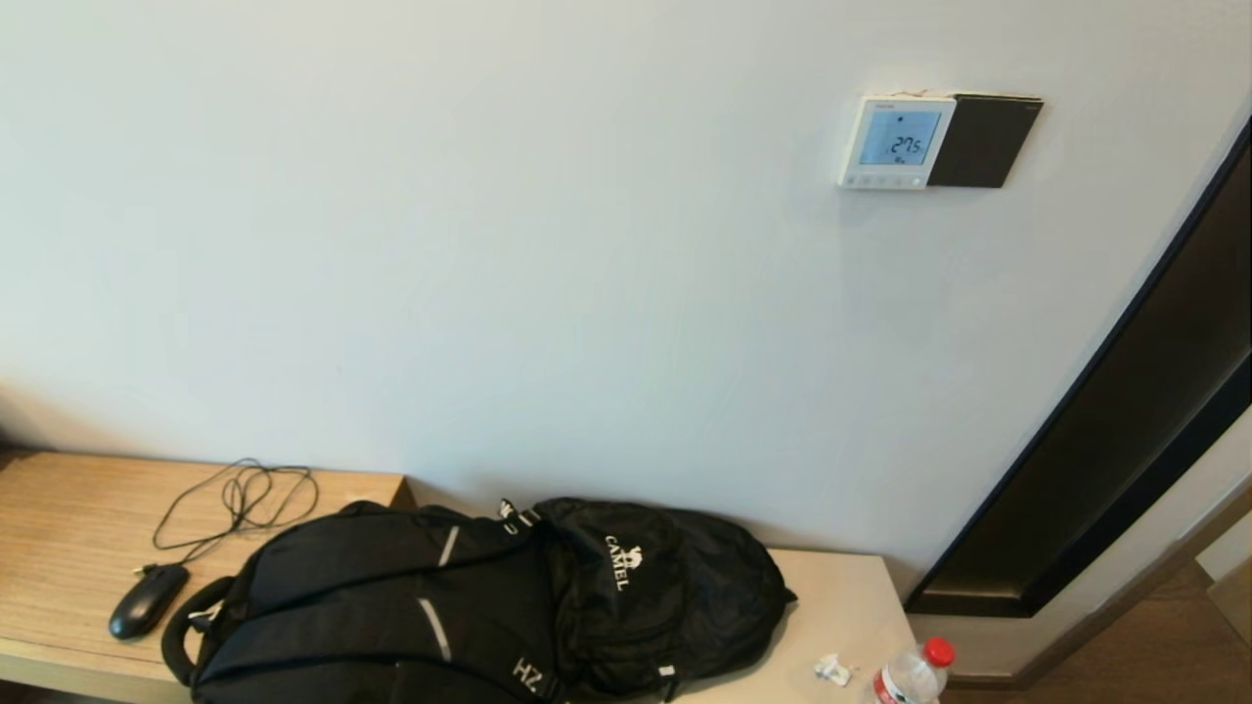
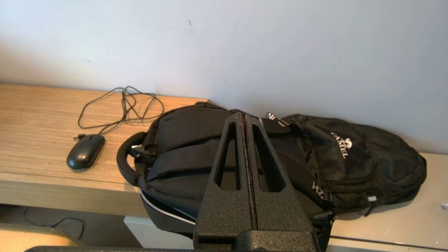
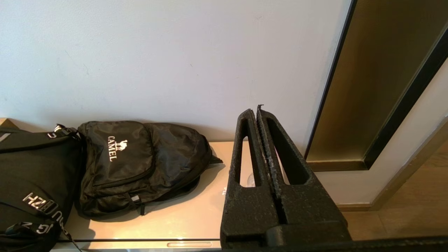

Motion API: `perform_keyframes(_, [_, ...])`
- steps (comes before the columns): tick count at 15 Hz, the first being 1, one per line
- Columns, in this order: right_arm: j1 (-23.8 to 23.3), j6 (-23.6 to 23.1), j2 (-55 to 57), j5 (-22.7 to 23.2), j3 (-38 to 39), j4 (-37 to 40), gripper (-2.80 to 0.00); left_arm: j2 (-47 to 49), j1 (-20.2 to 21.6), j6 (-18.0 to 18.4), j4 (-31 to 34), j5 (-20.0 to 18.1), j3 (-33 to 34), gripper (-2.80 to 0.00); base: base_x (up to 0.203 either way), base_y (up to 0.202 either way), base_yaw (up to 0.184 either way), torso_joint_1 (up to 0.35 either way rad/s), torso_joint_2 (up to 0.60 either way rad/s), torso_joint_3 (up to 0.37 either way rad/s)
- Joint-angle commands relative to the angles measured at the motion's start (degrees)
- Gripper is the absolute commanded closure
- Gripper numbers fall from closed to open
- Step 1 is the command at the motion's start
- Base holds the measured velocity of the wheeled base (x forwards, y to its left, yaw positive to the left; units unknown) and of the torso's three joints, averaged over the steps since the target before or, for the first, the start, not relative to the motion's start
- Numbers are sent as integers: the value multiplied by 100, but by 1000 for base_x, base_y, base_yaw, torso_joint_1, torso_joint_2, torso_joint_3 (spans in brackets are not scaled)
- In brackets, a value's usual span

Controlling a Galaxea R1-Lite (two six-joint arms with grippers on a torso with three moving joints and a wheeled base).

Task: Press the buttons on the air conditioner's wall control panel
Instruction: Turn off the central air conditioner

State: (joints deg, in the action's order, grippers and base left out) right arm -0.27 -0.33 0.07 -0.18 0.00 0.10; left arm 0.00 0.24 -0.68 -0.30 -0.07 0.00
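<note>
The white wall control panel (image 1: 896,142) hangs high on the wall at the right, its light-blue screen showing 27.5. Its row of tiny pale buttons (image 1: 883,180) runs along the bottom strip. Neither gripper shows in the head view. My left gripper (image 2: 244,117) is shut and empty, held up in front of the black backpack. My right gripper (image 3: 256,111) is shut and empty, held up in front of the beige counter. The panel is out of view in both wrist views.
A dark square plate (image 1: 983,141) sits right of the panel. A black backpack (image 1: 469,606), a mouse (image 1: 147,599) with its cable, a water bottle (image 1: 910,675) and a white scrap (image 1: 831,669) lie on the counter (image 1: 59,518). A dark door frame (image 1: 1125,440) stands at right.
</note>
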Motion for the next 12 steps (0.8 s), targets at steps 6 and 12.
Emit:
perform_keyframes(6, [0, -2, 19, 1, 18, -1, 0, 0, 2, -2, -5, -1, 0, 0, 0, 0, 0, 0, 0, 0])
perform_keyframes(12, [0, 7, 19, -8, 9, -6, 0, 0, 2, -2, -5, -1, 0, 0, 0, 0, 0, 0, 0, 0])
